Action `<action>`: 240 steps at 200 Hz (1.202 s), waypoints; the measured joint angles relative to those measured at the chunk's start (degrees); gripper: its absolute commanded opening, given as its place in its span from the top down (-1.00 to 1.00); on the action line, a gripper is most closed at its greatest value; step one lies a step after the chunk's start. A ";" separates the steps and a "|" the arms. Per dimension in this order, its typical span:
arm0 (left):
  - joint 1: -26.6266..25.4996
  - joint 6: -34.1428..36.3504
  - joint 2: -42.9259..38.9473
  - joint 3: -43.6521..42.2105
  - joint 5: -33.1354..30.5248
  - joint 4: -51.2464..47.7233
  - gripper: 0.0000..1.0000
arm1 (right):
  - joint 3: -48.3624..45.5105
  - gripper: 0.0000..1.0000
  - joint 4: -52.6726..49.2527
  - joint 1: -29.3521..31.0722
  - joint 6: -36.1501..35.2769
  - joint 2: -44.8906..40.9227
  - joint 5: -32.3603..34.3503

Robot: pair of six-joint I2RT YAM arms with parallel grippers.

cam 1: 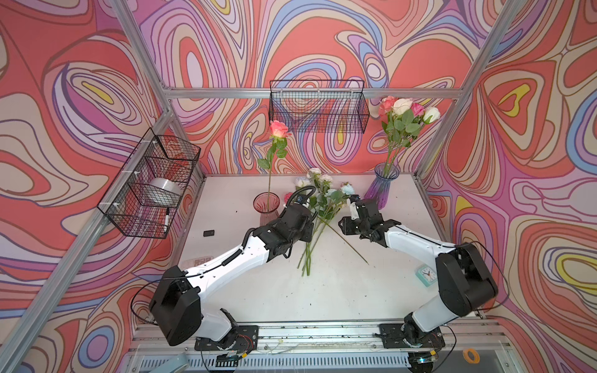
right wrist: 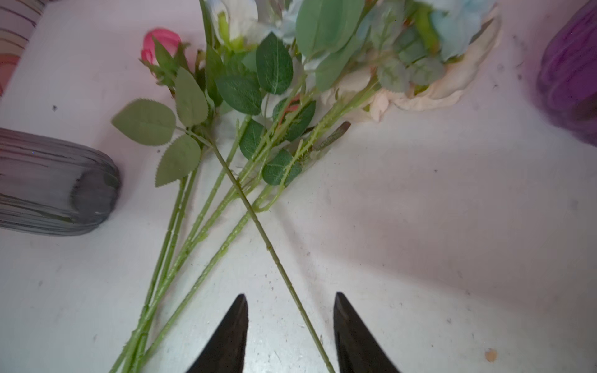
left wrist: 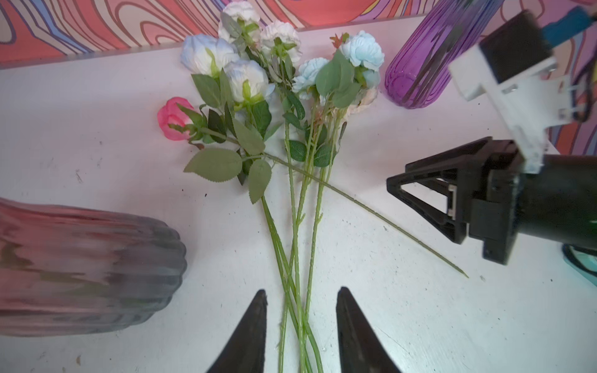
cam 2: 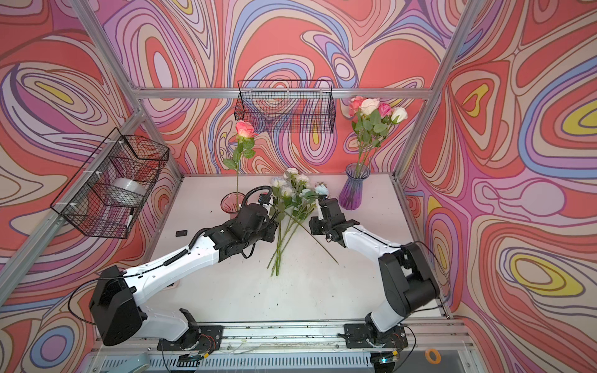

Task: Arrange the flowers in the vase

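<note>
1. Pickup step: the loose flowers (left wrist: pixel 298 151) lie bunched on the surface (cam 1: pixel 339 290) between the pink vase (cam 1: pixel 265 213) (one rose in it) and the purple vase (cam 1: pixel 381 190).
2. The left gripper (left wrist: pixel 302 290) straddles several green stems and the right gripper (right wrist: pixel 289 294) the pink rose's stem (right wrist: pixel 258 226). Both are narrowly parted, holding nothing.
3. Next move probably: pinch one stem alone, then lift.

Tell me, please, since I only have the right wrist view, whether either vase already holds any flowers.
Observer: Yes, the purple vase holds a bunch showing four blooms.
Operator: And the pink one?
Observer: The pink vase holds a single coral rose, standing upright.
Operator: Where is the left hand?
Observer: The left hand is open, with the loose stems lying between its fingers in the left wrist view.
</note>
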 measured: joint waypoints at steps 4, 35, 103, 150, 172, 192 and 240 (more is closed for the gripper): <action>0.00 -0.35 -0.17 -0.15 0.07 0.11 0.22 | 0.52 0.09 -0.83 0.00 -0.63 1.07 -0.20; 0.00 -0.96 -2.75 -0.50 0.39 0.11 0.20 | 2.97 0.15 -5.51 0.00 -4.46 7.74 -1.86; 0.00 -0.92 -11.21 -5.16 -0.76 0.02 0.14 | 3.56 0.85 -8.92 0.70 -6.99 10.34 -5.49; 0.00 -0.33 -12.41 -5.42 -1.75 -0.28 0.11 | 0.22 1.00 -8.57 3.85 -7.15 1.11 -7.50; 0.00 -0.37 -13.99 -5.42 -1.79 -0.28 0.08 | -1.20 1.00 -6.95 5.07 -6.93 -5.40 -8.63; 0.02 -1.01 -15.28 -5.79 -1.22 0.20 -0.02 | -2.75 1.00 -4.28 5.75 -5.81 -10.49 -10.62; 0.39 -4.63 -15.02 -8.90 6.08 6.29 -0.40 | -9.70 1.00 3.74 7.82 0.55 -19.80 -13.38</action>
